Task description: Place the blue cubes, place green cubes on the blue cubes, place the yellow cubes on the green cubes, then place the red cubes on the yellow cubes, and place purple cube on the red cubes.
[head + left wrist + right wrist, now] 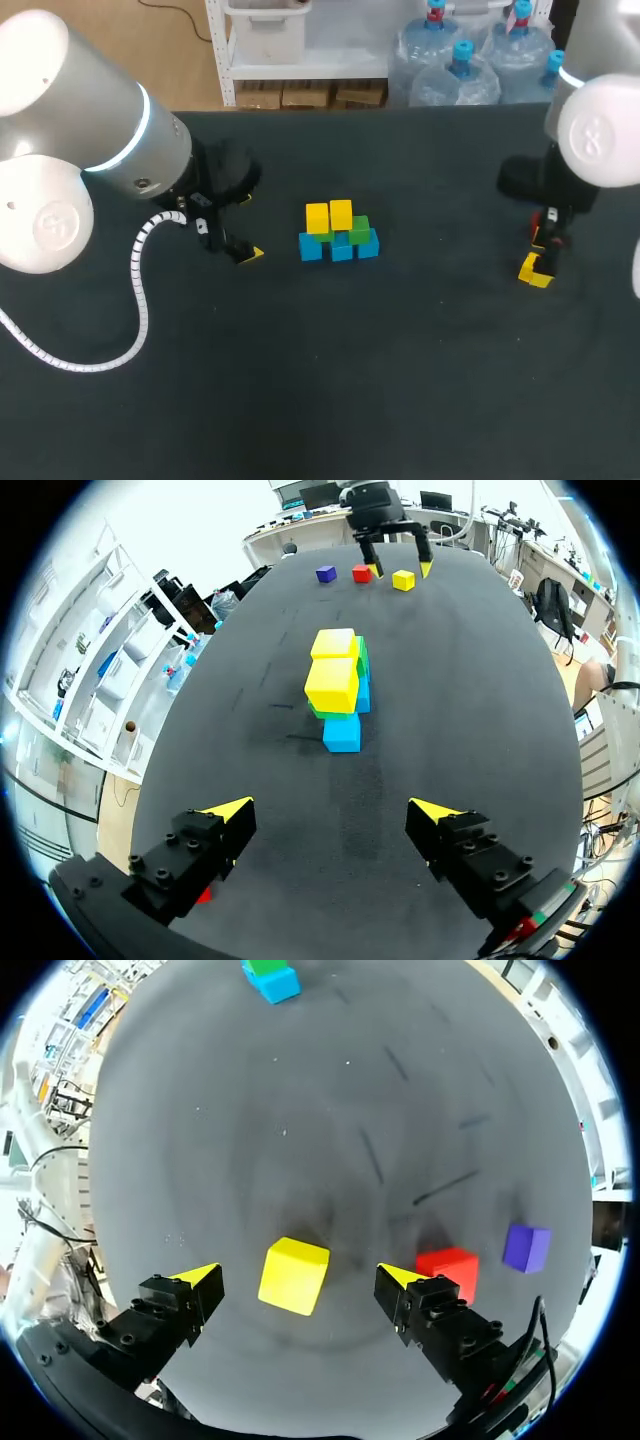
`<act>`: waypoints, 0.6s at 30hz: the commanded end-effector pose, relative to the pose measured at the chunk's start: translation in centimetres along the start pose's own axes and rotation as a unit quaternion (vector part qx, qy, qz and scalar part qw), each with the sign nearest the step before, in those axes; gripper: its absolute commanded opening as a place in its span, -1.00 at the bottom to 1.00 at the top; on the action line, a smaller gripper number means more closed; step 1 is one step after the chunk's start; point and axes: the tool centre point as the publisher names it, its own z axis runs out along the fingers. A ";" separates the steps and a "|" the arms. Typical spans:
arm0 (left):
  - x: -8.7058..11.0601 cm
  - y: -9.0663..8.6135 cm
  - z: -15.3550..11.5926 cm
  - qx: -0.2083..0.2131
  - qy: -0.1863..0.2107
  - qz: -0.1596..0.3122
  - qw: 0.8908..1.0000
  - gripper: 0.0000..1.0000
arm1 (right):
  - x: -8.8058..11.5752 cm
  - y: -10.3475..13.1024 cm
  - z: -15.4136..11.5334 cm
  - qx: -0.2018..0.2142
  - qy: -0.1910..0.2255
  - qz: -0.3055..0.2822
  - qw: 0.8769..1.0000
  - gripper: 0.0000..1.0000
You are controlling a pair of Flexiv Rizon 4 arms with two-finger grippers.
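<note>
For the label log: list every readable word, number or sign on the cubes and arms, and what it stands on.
No readable text. The stacked cubes and the loose yellow cube show plain faces; the embossed mark on the left arm's cap is illegible.

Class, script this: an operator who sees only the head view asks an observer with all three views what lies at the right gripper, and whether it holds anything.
Operator: In my head view the arm hides the table around the right gripper. What is there?
Observer: A loose yellow cube lies between its open fingers, touched by neither.
Operator: Any other loose cubes nearby?
Observer: A red cube and a purple cube sit side by side, apart, just outside one finger.
</note>
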 end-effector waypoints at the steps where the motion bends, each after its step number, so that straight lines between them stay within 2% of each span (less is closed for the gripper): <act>1: 0.1 0.1 0.0 0.002 -0.003 0.001 1.000 1.00 | -0.3 -0.1 0.4 0.001 0.003 0.004 1.000 1.00; 18: 0.1 0.1 0.0 0.002 -0.003 0.001 1.000 1.00 | 0.2 -0.2 1.3 0.011 -0.002 0.031 0.999 1.00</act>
